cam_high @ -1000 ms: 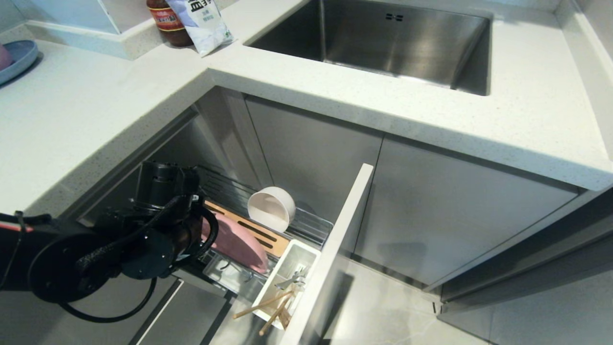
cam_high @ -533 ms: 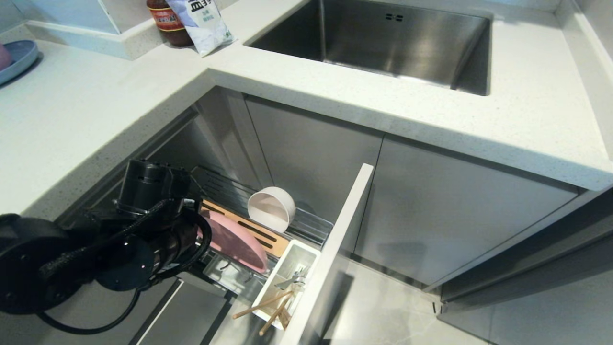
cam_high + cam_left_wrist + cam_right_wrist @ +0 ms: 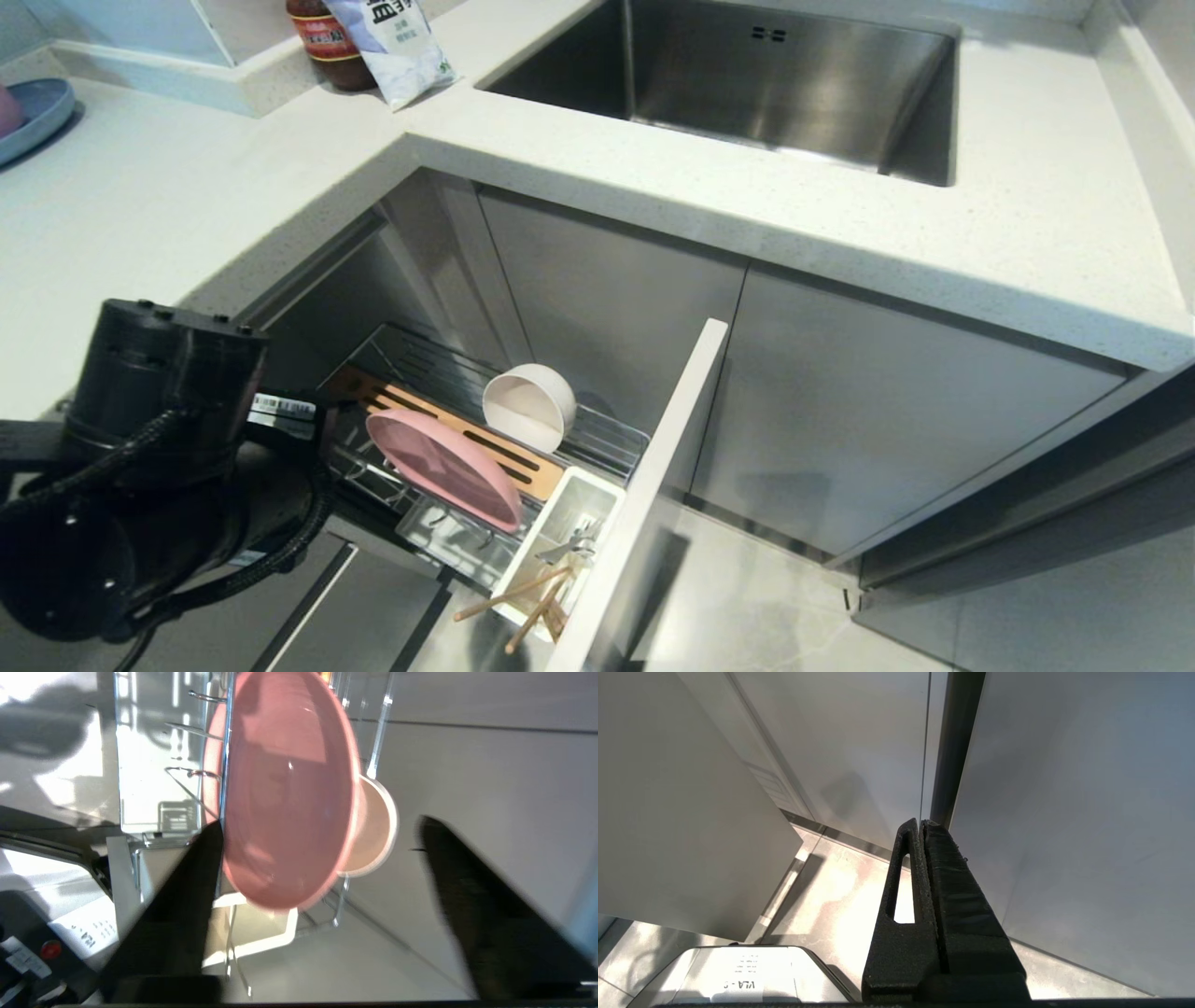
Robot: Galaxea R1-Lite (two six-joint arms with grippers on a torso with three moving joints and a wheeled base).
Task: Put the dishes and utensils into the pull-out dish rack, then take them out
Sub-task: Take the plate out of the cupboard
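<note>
The pull-out dish rack (image 3: 597,439) stands drawn out below the counter, behind its tall white front panel (image 3: 653,476). A pink plate (image 3: 443,467) stands on edge in the rack by the wooden strip (image 3: 523,462). The off-white bowl (image 3: 529,404) lies on its side behind it. Chopsticks (image 3: 509,595) and silver cutlery (image 3: 571,546) stick out of the white cutlery box (image 3: 526,560). My left arm (image 3: 159,392) is to the left of the rack. In the left wrist view, my left gripper (image 3: 320,821) is open, and the pink plate (image 3: 289,793) and bowl (image 3: 376,830) lie free beyond its fingertips. My right gripper (image 3: 920,823) is shut and parked by cabinet panels.
The white countertop (image 3: 187,215) wraps round the corner above the rack, with a steel sink (image 3: 747,75) at the back. A blue plate (image 3: 33,112), a jar (image 3: 322,42) and a bag (image 3: 392,42) stand on it. Cabinet doors (image 3: 887,411) close off the right.
My left arm has drawn back to the left and up, away from the pink plate, which stays standing in the rack. Its wrist no longer covers the plate.
</note>
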